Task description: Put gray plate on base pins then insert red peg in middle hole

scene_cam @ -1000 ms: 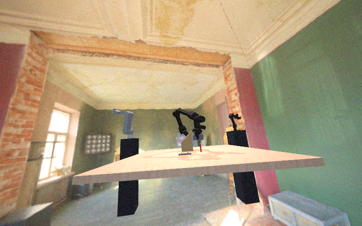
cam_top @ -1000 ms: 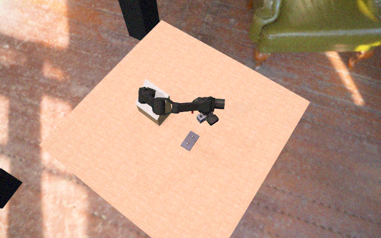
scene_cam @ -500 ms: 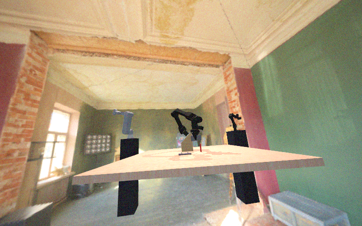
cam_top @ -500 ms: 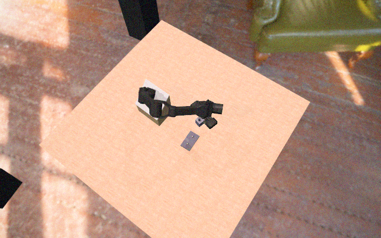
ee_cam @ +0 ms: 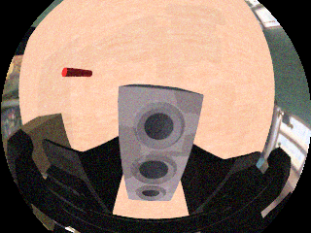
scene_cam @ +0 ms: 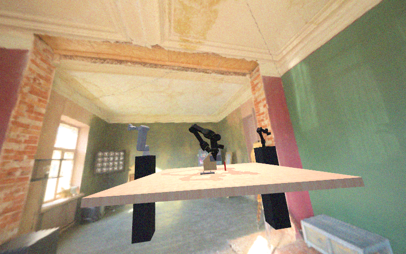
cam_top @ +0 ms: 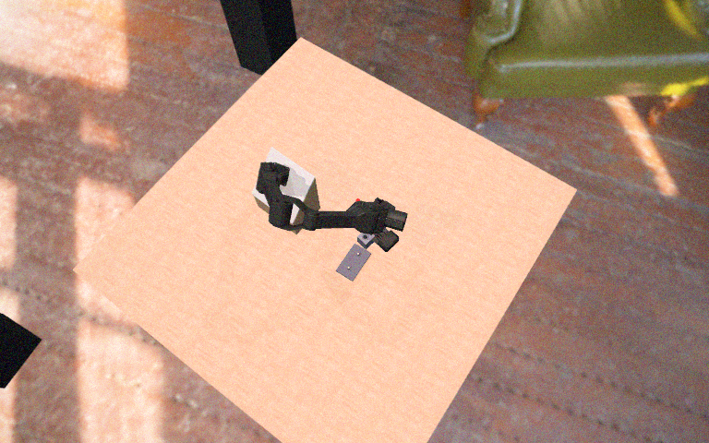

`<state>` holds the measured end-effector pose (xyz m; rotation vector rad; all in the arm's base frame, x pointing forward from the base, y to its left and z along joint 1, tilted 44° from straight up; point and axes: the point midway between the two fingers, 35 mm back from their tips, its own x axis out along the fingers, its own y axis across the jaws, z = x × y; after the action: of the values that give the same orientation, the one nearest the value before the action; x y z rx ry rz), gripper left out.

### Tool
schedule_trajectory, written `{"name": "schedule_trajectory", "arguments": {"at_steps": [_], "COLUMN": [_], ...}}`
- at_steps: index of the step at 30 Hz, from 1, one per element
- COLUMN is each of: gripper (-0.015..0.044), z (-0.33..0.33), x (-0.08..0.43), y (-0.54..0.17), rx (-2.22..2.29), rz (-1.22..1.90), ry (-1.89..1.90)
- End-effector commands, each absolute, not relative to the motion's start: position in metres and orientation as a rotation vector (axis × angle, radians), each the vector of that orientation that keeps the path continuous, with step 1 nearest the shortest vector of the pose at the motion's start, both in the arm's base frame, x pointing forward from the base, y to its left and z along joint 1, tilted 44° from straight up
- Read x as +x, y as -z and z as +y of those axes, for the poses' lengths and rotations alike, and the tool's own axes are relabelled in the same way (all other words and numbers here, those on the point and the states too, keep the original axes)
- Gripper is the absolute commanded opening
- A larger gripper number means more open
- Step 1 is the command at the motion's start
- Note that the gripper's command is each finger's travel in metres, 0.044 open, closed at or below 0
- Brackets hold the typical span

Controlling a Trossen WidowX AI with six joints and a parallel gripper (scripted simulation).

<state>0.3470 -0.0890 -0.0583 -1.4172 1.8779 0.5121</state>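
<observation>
Gray plate [cam_top: 369, 242] [ee_cam: 162, 99] — clamped in gripper [cam_top: 381, 233] [ee_cam: 152, 138]; above tabletop [cam_top: 444, 292] [scene_cam: 239, 187] [ee_cam: 233, 63]; red peg [cam_top: 357, 200] [scene_cam: 224, 166] [ee_cam: 78, 73] — upright, apart.

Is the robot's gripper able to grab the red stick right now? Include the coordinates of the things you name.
Probably not yet: the gripper [cam_top: 372, 241] [ee_cam: 152, 138] is shut on the gray plate [cam_top: 365, 238] [ee_cam: 160, 109], so its fingers are busy. The red peg [cam_top: 357, 200] [scene_cam: 224, 166] [ee_cam: 78, 73] stands off to the side, and nothing seems to block it.
</observation>
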Motion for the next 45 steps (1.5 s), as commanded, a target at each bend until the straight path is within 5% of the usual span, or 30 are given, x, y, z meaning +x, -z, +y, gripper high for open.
{"name": "schedule_trajectory", "arguments": {"at_steps": [1,45], "gripper": [0.0000,0.0000], "z": [-0.101,-0.174], "x": [0.344,0.313], "y": [0.054,0.033], "rx": [-1.445,-1.572], "rz": [1.874,1.890], "ry": [-0.542,-0.714]}}
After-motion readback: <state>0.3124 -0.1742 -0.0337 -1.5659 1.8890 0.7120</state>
